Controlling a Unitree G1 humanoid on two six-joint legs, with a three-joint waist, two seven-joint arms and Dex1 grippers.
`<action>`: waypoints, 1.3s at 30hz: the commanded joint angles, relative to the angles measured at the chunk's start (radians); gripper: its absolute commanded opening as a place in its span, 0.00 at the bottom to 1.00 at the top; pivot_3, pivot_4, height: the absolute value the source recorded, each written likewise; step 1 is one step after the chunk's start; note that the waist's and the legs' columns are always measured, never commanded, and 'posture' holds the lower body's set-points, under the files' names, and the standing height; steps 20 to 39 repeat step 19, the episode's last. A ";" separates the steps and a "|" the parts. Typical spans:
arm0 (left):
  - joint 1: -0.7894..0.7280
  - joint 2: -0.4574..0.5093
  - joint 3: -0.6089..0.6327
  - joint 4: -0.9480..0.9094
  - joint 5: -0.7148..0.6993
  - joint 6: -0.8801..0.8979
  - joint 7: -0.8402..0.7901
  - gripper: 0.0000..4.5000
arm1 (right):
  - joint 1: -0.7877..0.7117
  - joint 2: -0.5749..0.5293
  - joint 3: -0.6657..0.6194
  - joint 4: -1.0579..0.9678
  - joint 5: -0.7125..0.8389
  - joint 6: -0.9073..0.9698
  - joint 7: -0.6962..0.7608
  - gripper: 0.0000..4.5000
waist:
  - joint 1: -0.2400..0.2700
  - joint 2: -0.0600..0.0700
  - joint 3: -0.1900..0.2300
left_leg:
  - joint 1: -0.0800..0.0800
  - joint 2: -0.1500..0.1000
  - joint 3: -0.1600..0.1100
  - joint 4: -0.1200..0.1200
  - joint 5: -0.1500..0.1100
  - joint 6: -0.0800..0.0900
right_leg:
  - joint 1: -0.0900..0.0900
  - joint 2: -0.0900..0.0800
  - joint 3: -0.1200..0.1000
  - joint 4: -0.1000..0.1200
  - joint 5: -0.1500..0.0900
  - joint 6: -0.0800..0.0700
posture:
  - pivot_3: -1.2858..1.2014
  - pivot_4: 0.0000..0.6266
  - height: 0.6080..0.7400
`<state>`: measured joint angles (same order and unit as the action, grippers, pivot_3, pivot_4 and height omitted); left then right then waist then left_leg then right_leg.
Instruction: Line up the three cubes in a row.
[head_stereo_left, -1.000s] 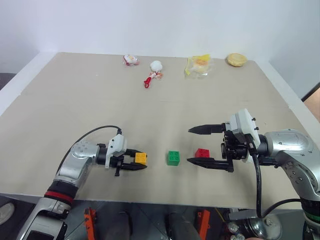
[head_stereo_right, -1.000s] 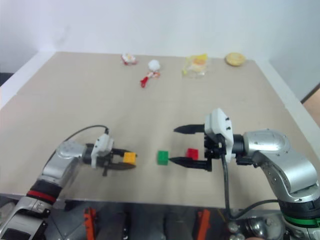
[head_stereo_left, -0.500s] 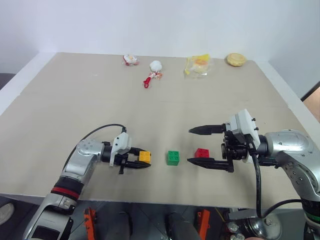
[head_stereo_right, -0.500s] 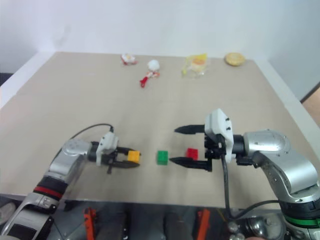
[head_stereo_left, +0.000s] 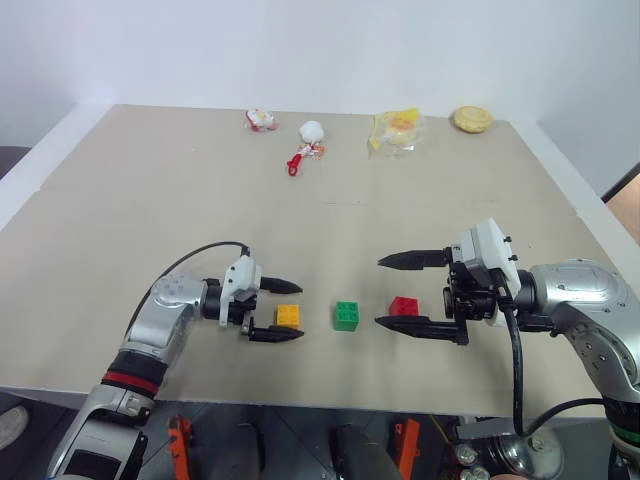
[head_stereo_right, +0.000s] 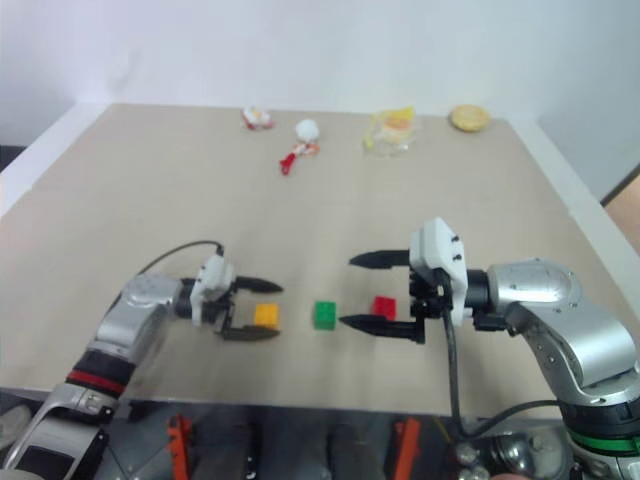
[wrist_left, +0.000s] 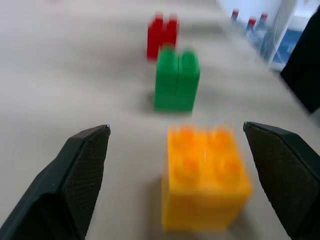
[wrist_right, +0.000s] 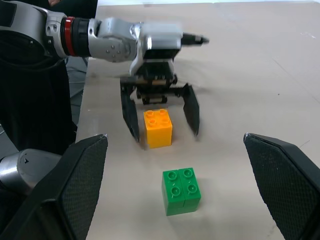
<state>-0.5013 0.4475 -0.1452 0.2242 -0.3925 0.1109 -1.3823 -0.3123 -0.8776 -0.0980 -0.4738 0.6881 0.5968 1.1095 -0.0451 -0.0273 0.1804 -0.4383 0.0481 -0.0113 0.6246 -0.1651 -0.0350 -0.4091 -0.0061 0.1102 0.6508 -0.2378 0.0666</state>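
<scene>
Along the near edge of the beige surface (head_stereo_left: 150, 200), the three small studded plastic bricks lie roughly in a line: the orange-yellow brick (head_stereo_left: 288, 315), the green brick (head_stereo_left: 347, 315) and the red brick (head_stereo_left: 404, 305). The red one looks set a shade further back than the other two, though the angle makes that hard to judge. All three sit apart from one another.

The left gripper (head_stereo_left: 270, 310) has its fingers spread wide on either side of the orange-yellow brick, which rests on the surface untouched between them. The right gripper (head_stereo_left: 400, 291) is also wide open and holds nothing, its fingers bracketing the red brick from the other end of the row.

The main risk is in the retreat. If the left gripper pulls away at an angle, a finger could clip the orange-yellow brick and push it askew or into the green one. Likewise, a careless sweep by the right gripper's lower finger could nudge the red brick.

At the far edge lie a small red-and-white wrapped toy (head_stereo_left: 262, 120), a white-and-red trinket (head_stereo_left: 308, 142), a yellow snack packet (head_stereo_left: 398, 130) and a round pastry (head_stereo_left: 472, 120), well clear of the work.
</scene>
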 joint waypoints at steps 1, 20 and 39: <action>-0.058 -0.021 0.119 -0.133 -0.108 0.156 0.179 0.99 | 0.000 0.011 -0.088 -0.020 0.080 0.027 -0.042 1.00 | 0.000 0.000 0.000 | 0.000 0.000 0.000 0.000 0.000 0.000 | 0.000 0.000 0.000 0.000 0.000 0.000 | 0.52 0.24 1.00; 0.078 -0.292 0.382 -0.182 0.156 0.027 1.200 0.99 | 0.064 0.545 -0.240 0.368 -0.311 -0.338 -0.878 1.00 | 0.005 -0.001 -0.001 | 0.000 -0.002 -0.001 0.001 0.001 0.000 | 0.001 0.001 0.002 0.000 0.005 0.006 | 0.52 0.24 1.00; 0.078 -0.292 0.382 -0.182 0.156 0.027 1.200 0.99 | 0.064 0.545 -0.240 0.368 -0.311 -0.338 -0.878 1.00 | 0.005 -0.001 -0.001 | 0.000 -0.002 -0.001 0.001 0.001 0.000 | 0.001 0.001 0.002 0.000 0.005 0.006 | 0.52 0.24 1.00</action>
